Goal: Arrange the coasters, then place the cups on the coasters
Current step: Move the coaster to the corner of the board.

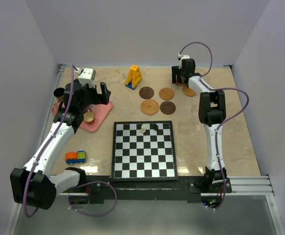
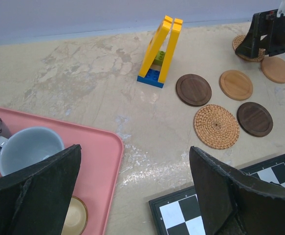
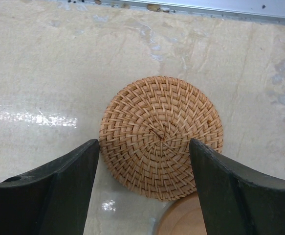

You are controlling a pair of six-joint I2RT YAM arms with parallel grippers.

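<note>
Right gripper [image 3: 144, 147] spread wide astride a woven coaster [image 3: 162, 127], left gripper [image 2: 135, 152] gaping empty above the pink tray [image 2: 100, 156] of cups [image 2: 30, 147]

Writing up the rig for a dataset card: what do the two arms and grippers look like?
Both the left arm and right arm have white links, black joints and looping purple cables. The left gripper and right gripper have black wedge-shaped fingers.
</note>
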